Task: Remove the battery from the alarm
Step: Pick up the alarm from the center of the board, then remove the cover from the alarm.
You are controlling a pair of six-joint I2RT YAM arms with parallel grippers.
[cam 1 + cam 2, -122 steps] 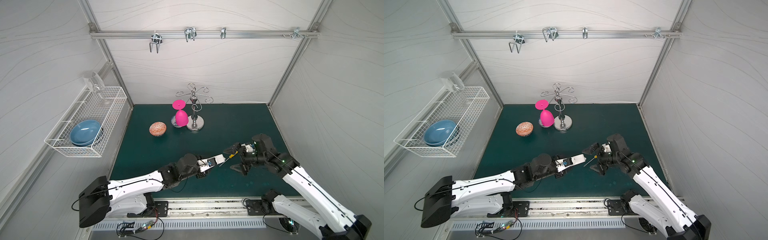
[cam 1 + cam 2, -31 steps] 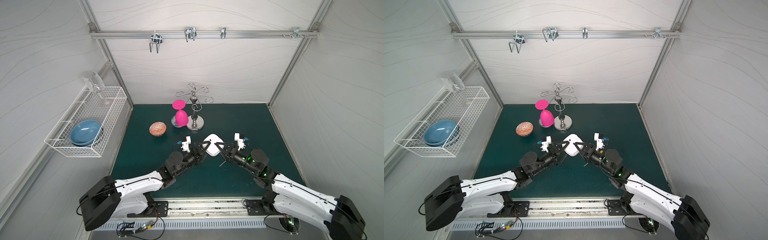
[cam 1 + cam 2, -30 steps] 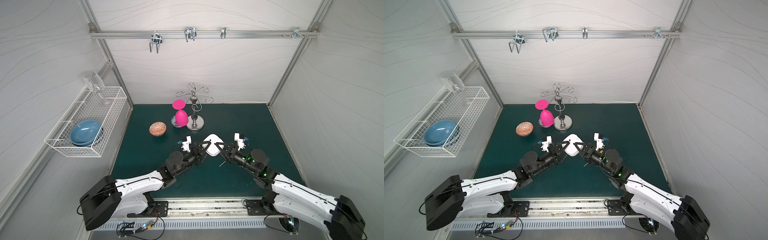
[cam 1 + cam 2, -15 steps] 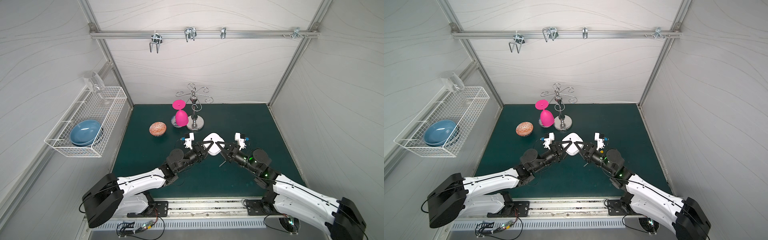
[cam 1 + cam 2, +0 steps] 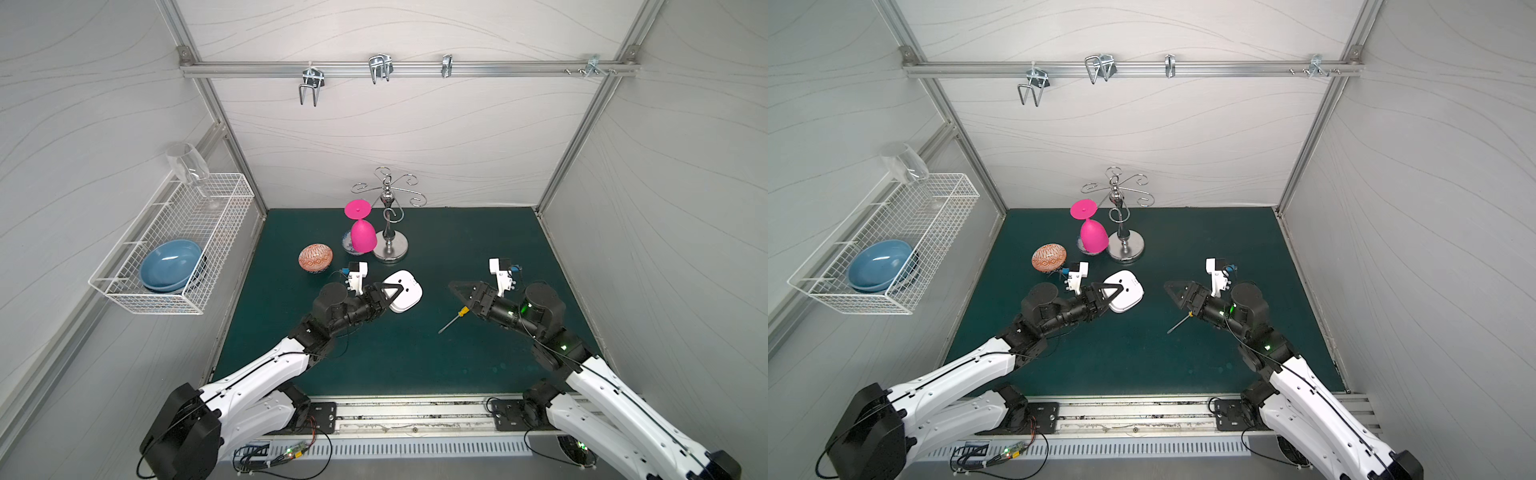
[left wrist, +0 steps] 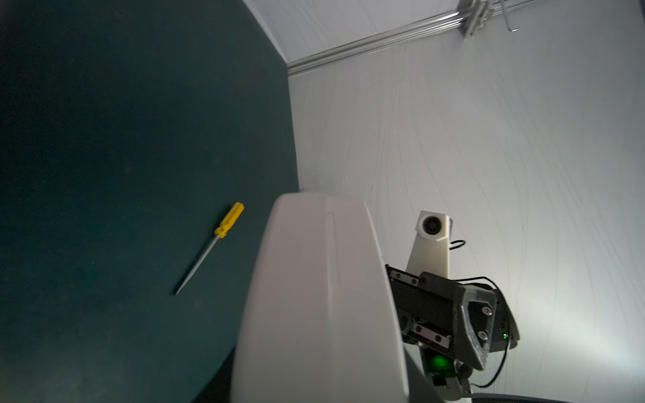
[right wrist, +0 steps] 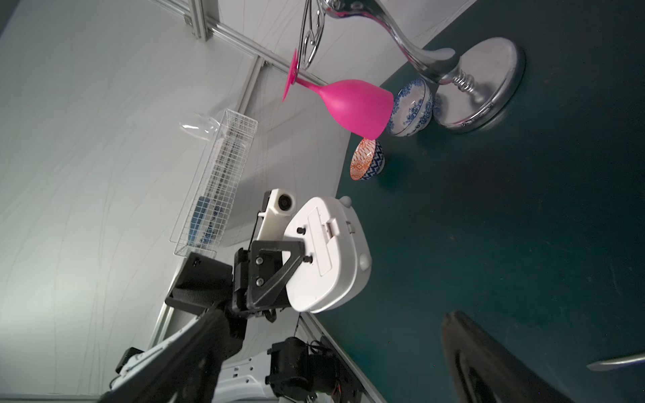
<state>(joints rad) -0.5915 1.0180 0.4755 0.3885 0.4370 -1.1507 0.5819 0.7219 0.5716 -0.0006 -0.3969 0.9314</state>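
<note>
The alarm (image 5: 406, 296) (image 5: 1127, 297) is a white rounded-square clock held off the green mat with its plain back up. My left gripper (image 5: 388, 296) (image 5: 1105, 296) is shut on its near edge. In the right wrist view the alarm (image 7: 330, 258) shows a closed back cover and two small black knobs, with a left finger (image 7: 275, 267) across it. It also fills the left wrist view, alarm (image 6: 321, 296). The battery is hidden. My right gripper (image 5: 459, 291) (image 5: 1173, 291) hangs open and empty to the right of the alarm, well apart from it.
A yellow-handled screwdriver (image 5: 453, 320) (image 6: 213, 244) lies on the mat below the right gripper. At the back stand a patterned orange bowl (image 5: 315, 258), an upturned pink glass (image 5: 363, 237) and a chrome stand (image 5: 390, 245). A wire basket (image 5: 174, 249) hangs on the left wall.
The right gripper has opened, let go of the alarm and drawn back to the right. The left gripper has closed on the alarm and now holds it alone.
</note>
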